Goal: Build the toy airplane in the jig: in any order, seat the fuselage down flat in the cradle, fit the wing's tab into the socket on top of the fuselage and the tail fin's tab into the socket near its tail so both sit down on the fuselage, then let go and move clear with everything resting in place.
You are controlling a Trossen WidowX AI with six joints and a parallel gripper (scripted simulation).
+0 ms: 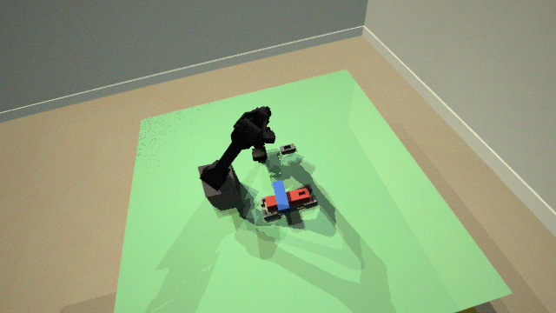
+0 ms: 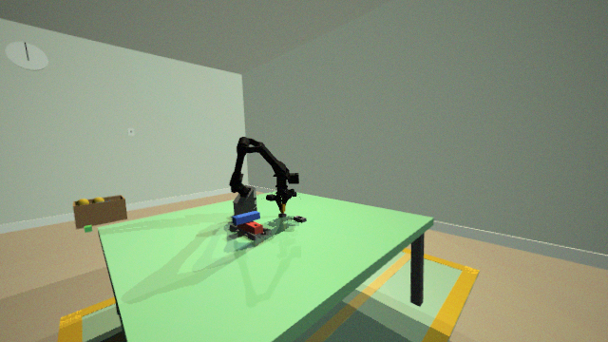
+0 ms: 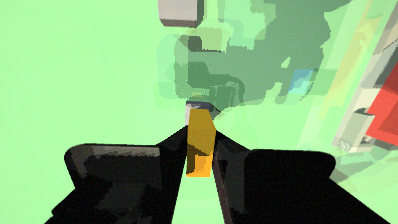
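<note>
The red fuselage (image 1: 300,196) (image 2: 254,228) (image 3: 387,112) lies in the grey cradle of the jig (image 1: 272,216) (image 3: 352,122). The blue wing (image 1: 281,196) (image 2: 246,218) lies across its top; its tab is hidden. The open socket near one fuselage end shows in the top view. My gripper (image 2: 282,209) (image 3: 198,130) points down and is shut on the orange tail fin (image 3: 201,127), which stands upright between the fingertips. A small grey stand (image 2: 282,216) is right under the fin, low at the table. Whether the fin's foot is still in it cannot be told.
A small grey block with a hole (image 1: 283,150) (image 2: 299,218) (image 3: 179,12) sits on the green table (image 1: 391,243) (image 2: 199,285) a short way from the fin. The jig lies on the other side of the gripper, with the wing overhanging it.
</note>
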